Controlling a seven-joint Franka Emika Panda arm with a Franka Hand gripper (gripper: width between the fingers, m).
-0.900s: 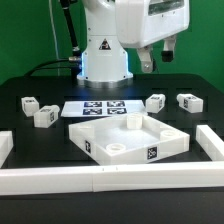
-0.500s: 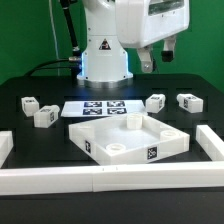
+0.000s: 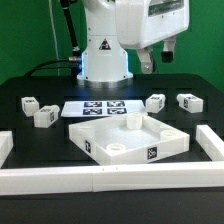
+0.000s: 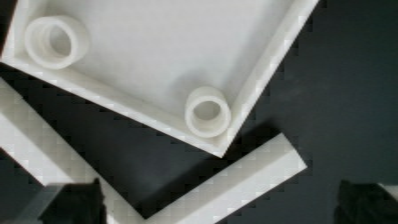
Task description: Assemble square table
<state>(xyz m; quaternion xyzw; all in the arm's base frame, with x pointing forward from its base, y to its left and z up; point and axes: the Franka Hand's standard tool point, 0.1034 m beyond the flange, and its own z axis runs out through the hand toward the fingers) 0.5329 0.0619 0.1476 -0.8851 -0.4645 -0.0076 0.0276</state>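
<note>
Tool (image 3: 158, 58): raised above the panel's right corner, toward the exterior view's right. Its two fingers are spread wide with nothing between them, and it touches no part.

Square panel (image 3: 128, 136): flat on the counter at the centre, rim upward, one corner turned toward the camera. A tag (image 3: 151, 153) shows on its near side wall. The wrist view looks down on one edge of this panel. A corner socket (image 4: 208, 110) and a second socket (image 4: 55, 42) are both seen open and unfilled.

Legs: all four are loose on the counter, apart from the panel. The first leg (image 3: 27, 103) and second leg (image 3: 44, 117) rest near each other on the exterior view's left. The third leg (image 3: 155, 102) and fourth leg (image 3: 187, 101) rest on the exterior view's right. None is seated in a socket.

Marker board (image 3: 102, 107): flat on the counter just behind the panel, between the two pairs of legs.

Border bars (image 3: 110, 178): they run along the near edge and up both sides, enclosing the work area. One bar lies close beside the panel's corner in the wrist view.
</note>
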